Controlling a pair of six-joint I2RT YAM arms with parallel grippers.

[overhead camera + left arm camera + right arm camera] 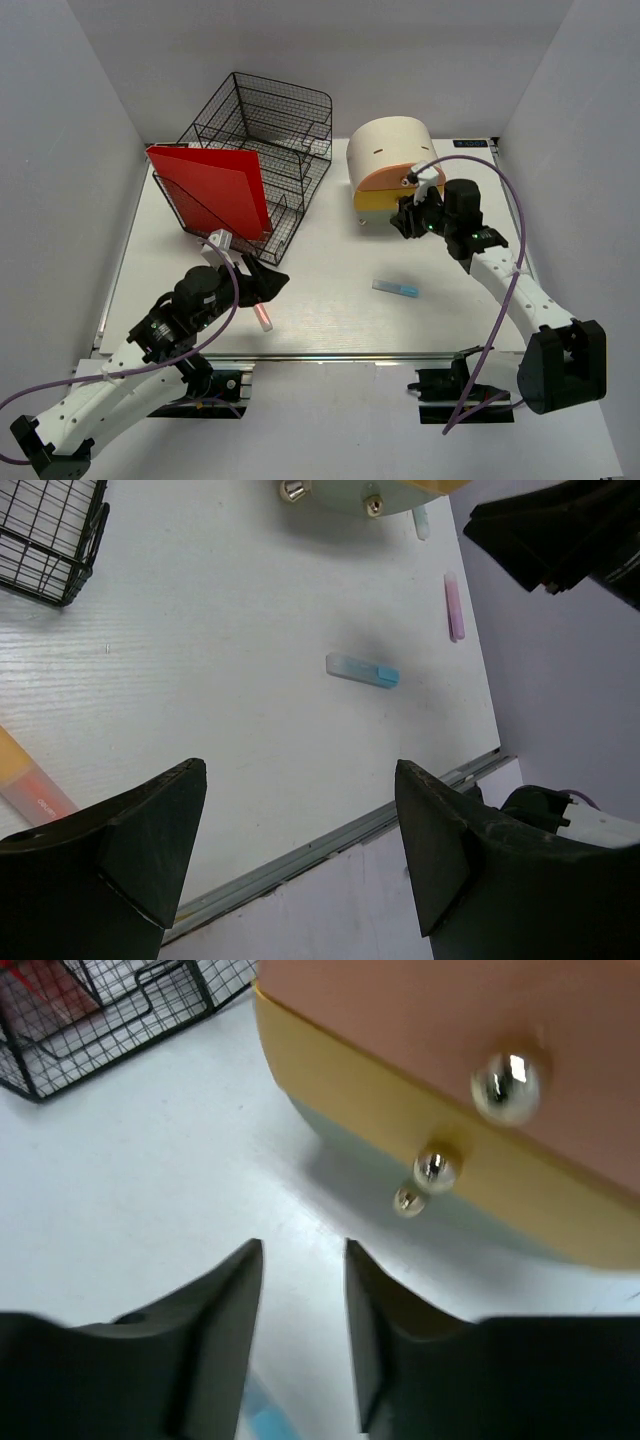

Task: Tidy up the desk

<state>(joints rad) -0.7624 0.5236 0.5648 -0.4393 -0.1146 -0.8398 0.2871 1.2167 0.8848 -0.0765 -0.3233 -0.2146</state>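
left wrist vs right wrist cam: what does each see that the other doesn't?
Only left wrist: pink marker, orange marker, the edge rail, and the open, empty left claw.
Only right wrist: the drawer unit with its salmon and yellow fronts close up, the red folder in the mesh tray, and the right claw, jaws slightly apart and empty.
Both: the white desk, the blue marker, the mesh tray, the drawer unit's knobs.
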